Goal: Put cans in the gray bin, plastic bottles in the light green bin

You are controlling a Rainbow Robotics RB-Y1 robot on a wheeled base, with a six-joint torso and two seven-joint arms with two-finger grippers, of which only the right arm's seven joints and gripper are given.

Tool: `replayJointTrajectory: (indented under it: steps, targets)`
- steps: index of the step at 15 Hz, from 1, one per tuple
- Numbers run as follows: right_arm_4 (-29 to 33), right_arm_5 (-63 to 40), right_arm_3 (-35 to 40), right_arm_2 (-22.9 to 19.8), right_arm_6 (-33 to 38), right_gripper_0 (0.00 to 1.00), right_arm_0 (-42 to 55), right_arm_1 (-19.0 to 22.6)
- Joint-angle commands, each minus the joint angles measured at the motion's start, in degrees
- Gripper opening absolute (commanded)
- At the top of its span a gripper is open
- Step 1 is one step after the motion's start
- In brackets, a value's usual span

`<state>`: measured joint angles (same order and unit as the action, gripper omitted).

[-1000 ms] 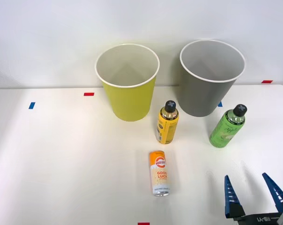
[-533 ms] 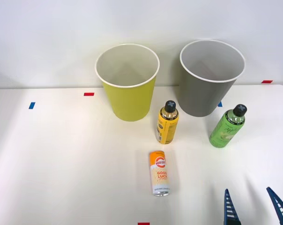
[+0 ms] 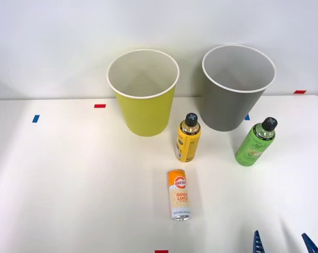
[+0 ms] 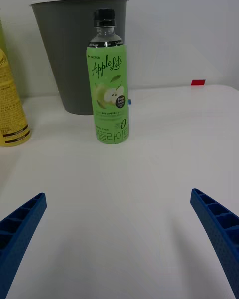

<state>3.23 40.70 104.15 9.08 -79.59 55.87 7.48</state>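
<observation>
The orange-and-cream "Good Luck" can lies on its side at the table's middle front. Behind it stands the yellow-label bottle, and the bright green bottle stands upright to the right. At the back are the light green bin and the gray bin. My right gripper is open and empty at the front right edge, well short of the green bottle, which it faces. Its blue fingertips just show.
Small red tape marks and blue tape marks dot the white table. A white wall rises right behind the bins. The left half of the table has open room.
My right gripper has drawn back toward the front edge, staying open; far less of its fingers shows now. The can, bottles and bins have not moved.
</observation>
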Motion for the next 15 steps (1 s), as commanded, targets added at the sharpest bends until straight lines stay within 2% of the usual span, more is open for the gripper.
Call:
replayJointTrajectory:
  steps: [1, 15]
  targets:
    - [0.3, 0.0, 0.0, 0.0, -0.2, 1.0, 0.2, 0.6]
    - [0.3, 0.0, 0.0, 0.1, -0.2, 1.0, 0.3, 0.6]
